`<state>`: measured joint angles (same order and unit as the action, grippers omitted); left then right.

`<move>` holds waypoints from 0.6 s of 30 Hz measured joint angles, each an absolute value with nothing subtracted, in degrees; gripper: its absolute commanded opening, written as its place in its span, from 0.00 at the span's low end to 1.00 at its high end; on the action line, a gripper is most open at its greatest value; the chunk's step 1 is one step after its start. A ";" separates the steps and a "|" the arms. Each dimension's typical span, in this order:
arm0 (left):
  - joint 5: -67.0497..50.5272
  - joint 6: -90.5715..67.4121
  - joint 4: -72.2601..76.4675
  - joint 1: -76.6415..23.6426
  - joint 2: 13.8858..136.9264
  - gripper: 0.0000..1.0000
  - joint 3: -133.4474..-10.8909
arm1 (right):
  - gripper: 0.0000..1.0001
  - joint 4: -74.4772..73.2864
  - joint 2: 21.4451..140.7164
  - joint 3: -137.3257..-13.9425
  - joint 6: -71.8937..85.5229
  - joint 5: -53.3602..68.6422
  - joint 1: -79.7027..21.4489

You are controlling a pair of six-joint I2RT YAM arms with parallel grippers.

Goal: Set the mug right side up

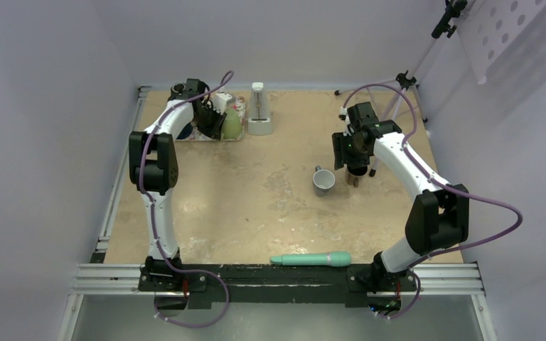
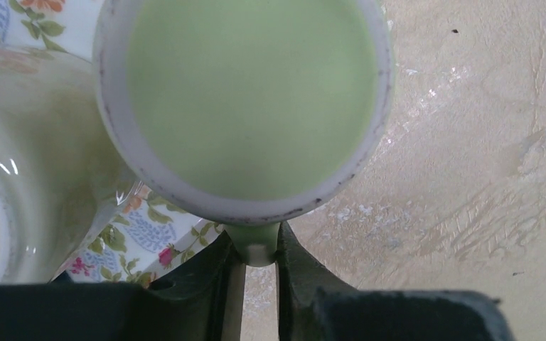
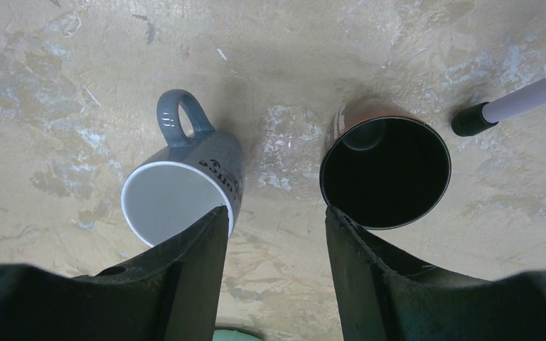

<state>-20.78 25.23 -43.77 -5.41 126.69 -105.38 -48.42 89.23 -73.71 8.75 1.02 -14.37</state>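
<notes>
The green mug [image 1: 232, 125] is at the far left of the table, against the floral tray [image 1: 202, 136]. In the left wrist view it [image 2: 249, 99] fills the top: a flat green face inside a scuffed pale ring, which looks like its base. My left gripper [image 2: 259, 238] is shut on the mug's green handle [image 2: 258, 252], and shows in the top view [image 1: 215, 122] too. My right gripper [image 3: 276, 213] is open and empty. It hovers between an upright grey mug [image 3: 178, 192] and an upright dark mug [image 3: 385, 170].
A glossy white mug [image 2: 14, 177] stands on the floral tray [image 2: 142, 234]. A white stand [image 1: 259, 114] is right of the tray. The grey mug [image 1: 323, 181] and dark mug [image 1: 356, 176] are at mid right. A teal tube [image 1: 311, 260] lies at the near edge. A tripod foot [image 3: 473, 119] is nearby.
</notes>
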 measured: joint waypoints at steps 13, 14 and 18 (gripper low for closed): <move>-23.44 17.47 -44.80 -4.64 125.69 0.00 -105.16 | 0.59 -48.14 88.95 -74.87 9.10 0.91 -15.16; -23.99 16.45 -45.32 -4.40 125.05 0.00 -105.06 | 0.59 -47.83 88.73 -75.22 9.21 0.89 -15.59; -26.15 12.38 -46.68 -3.64 120.97 0.00 -104.18 | 0.63 -45.84 87.37 -77.54 9.58 0.99 -18.61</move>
